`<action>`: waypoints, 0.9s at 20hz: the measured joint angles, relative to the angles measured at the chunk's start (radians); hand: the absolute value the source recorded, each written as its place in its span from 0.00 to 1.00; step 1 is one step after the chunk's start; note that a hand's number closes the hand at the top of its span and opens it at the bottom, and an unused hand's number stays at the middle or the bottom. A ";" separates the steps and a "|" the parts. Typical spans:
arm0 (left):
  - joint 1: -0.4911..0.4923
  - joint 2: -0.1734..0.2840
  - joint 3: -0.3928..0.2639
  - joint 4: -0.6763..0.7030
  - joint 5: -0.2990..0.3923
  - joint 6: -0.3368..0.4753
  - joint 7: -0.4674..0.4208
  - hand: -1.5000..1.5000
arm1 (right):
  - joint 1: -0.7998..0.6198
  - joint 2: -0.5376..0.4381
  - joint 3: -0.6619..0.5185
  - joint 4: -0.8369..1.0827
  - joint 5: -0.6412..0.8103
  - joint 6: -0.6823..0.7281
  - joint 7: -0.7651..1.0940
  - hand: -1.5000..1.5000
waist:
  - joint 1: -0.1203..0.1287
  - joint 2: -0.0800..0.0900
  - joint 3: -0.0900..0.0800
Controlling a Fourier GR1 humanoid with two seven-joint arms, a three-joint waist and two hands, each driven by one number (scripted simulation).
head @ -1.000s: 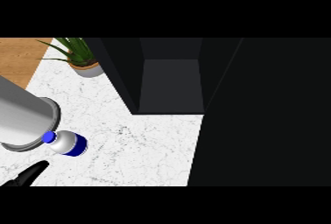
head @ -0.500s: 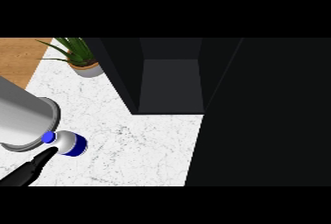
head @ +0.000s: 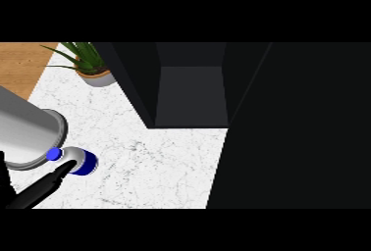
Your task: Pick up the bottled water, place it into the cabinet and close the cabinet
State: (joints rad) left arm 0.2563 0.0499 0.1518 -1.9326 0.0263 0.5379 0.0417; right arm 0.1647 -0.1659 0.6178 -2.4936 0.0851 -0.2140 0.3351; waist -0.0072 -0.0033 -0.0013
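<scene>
Head view shows the bottled water [head: 74,159] standing upright on the white marble counter [head: 159,166] at about eight o'clock, blue cap pointing up, just beside a large grey cylinder [head: 25,135]. From seven o'clock the left hand [head: 39,188] comes in, one straight black finger touching the bottle's lower side; nothing is curled round it, so the hand holds nothing. At twelve o'clock the dark cabinet [head: 192,95] stands open, its door [head: 297,127] filling the three o'clock side. A potted plant [head: 91,66] sits at eleven o'clock.
</scene>
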 measured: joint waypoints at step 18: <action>-0.140 -0.038 0.074 0.476 0.127 -0.116 -0.351 0.00 | 0.024 -0.061 0.051 0.007 0.013 -0.074 -0.057 0.00 | -0.001 0.001 0.000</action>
State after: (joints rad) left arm 0.1160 0.0118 0.2259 -1.4570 0.1538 0.4217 -0.3094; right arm 0.1891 -0.2271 0.6686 -2.4862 0.0984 -0.2878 0.2779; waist -0.0082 -0.0021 -0.0010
